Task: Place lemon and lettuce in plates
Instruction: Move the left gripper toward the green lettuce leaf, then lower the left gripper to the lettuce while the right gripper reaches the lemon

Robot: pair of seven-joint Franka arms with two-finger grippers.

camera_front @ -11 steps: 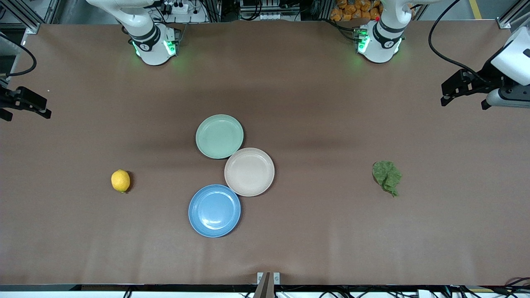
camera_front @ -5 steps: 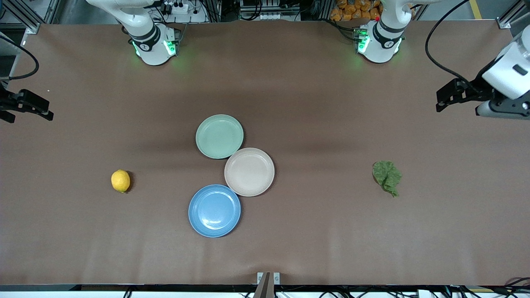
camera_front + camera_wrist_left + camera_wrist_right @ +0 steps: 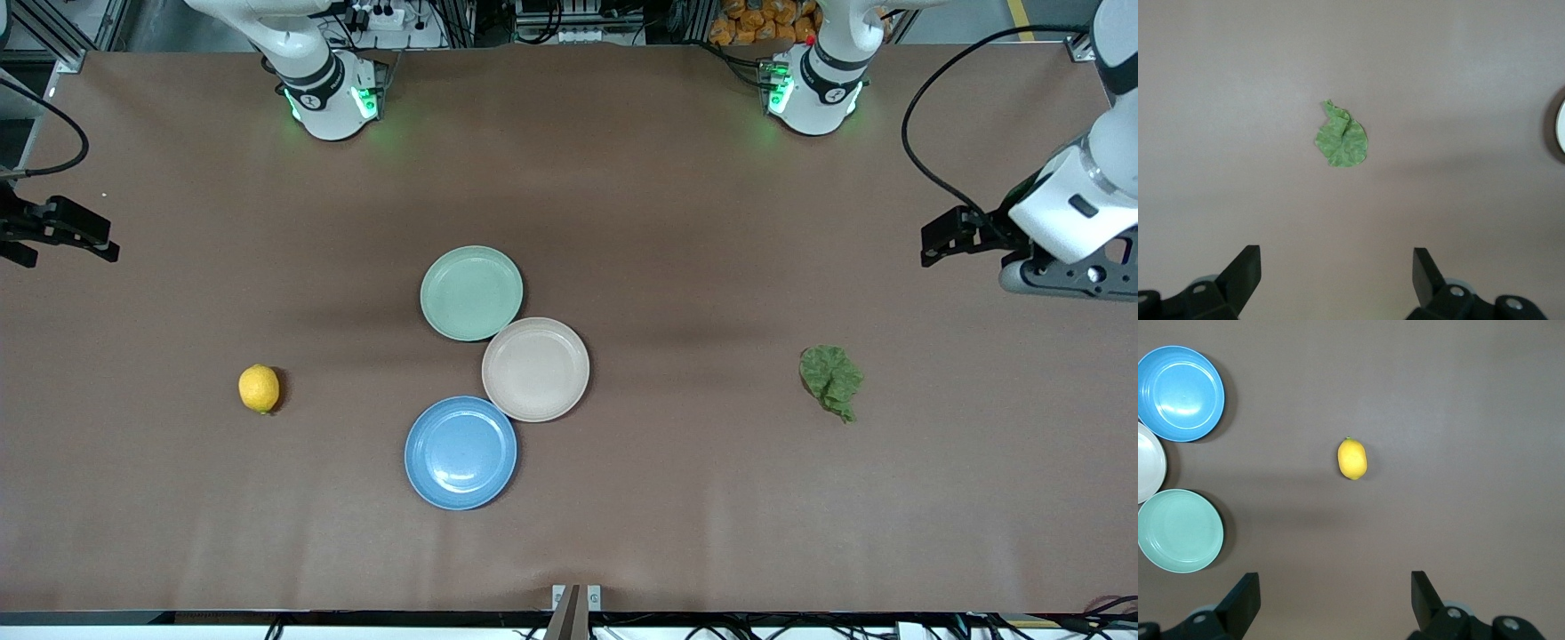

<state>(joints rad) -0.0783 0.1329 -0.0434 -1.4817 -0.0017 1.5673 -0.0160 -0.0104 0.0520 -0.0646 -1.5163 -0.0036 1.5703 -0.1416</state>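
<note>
The left gripper [image 3: 1335,267] hangs with fingers spread over bare table at its arm's end, the lettuce [image 3: 830,380] lying ahead of it. Limp and light (easily torn, probably), the leaf likely wants a pinch at its crumpled middle. The right gripper [image 3: 1333,590], likewise spread, faces the firm, roll-prone lemon [image 3: 259,388]; all three plates [image 3: 460,452] sit empty.

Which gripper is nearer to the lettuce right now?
Left. The left gripper is up over the table near the lettuce; the right gripper is at the lemon's end.
</note>
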